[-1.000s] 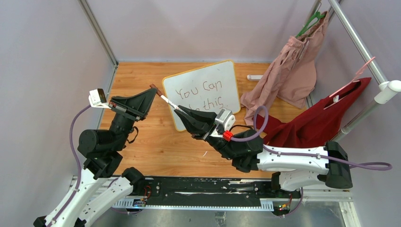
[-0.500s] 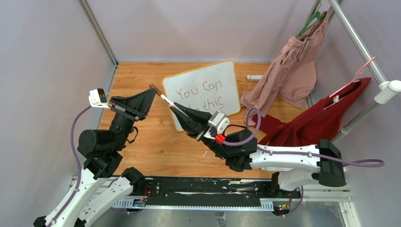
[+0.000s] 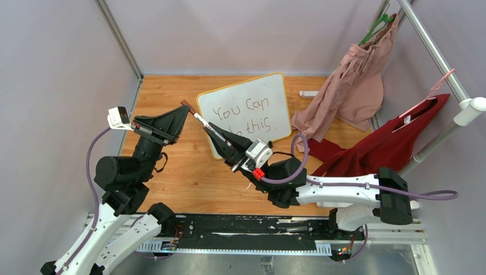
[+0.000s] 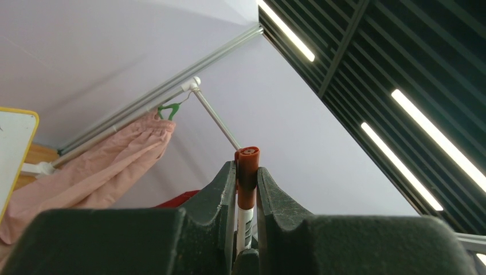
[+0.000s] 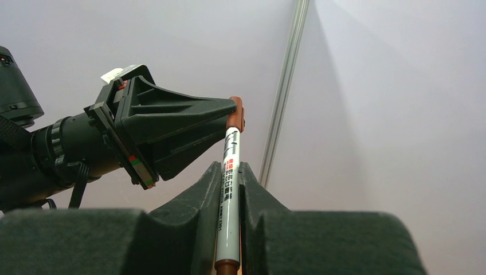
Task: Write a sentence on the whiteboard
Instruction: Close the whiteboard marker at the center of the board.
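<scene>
The whiteboard (image 3: 269, 86) lies at the back of the wooden table, and its yellow corner shows in the left wrist view (image 4: 14, 149). The sentence (image 3: 243, 107) reads "You Can" above "do this"; the right arm hides part of the lower line. A white marker (image 3: 202, 121) with a reddish-brown cap spans the two grippers above the board's left edge. My left gripper (image 3: 186, 109) is shut on the cap (image 4: 247, 172). My right gripper (image 3: 213, 129) is shut on the marker's barrel (image 5: 230, 183). The left gripper (image 5: 172, 132) also shows in the right wrist view.
A pink garment (image 3: 355, 80) on a green hanger and a red garment (image 3: 390, 146) hang from a metal rail (image 3: 435, 54) at the right. A small white object (image 3: 308, 93) lies to the right of the board. Grey walls close in the left and back.
My right gripper has moved up and left toward the left gripper with the marker barrel in it. The stretch of marker between the two grippers is shorter. The left arm has not moved.
</scene>
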`<state>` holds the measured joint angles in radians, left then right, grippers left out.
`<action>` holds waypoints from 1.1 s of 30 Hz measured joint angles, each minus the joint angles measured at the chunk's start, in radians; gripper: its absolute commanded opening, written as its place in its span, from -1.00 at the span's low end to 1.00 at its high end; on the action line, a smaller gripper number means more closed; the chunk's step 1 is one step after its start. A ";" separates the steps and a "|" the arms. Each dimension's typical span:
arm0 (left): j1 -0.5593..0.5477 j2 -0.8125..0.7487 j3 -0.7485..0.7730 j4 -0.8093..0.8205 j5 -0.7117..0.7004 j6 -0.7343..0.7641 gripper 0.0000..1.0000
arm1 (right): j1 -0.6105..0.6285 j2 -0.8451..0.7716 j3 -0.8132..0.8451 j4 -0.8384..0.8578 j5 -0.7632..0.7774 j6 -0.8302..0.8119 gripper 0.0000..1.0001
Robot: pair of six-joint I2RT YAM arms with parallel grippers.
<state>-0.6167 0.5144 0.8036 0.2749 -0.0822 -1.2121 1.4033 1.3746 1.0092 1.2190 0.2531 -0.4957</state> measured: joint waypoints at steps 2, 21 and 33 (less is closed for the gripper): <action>0.000 0.009 0.000 0.013 0.001 0.000 -1.00 | 0.000 0.003 0.007 0.001 0.002 -0.005 -1.00; 0.001 0.033 0.010 0.042 0.002 0.012 -0.58 | 0.000 0.003 0.017 0.002 0.005 -0.023 -1.00; 0.000 0.033 0.015 0.019 0.014 0.027 -0.32 | 0.000 -0.003 0.017 0.002 0.004 -0.023 -1.00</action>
<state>-0.6170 0.5472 0.8188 0.2939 -0.0681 -1.1851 1.4033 1.3716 1.0260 1.2213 0.2569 -0.5186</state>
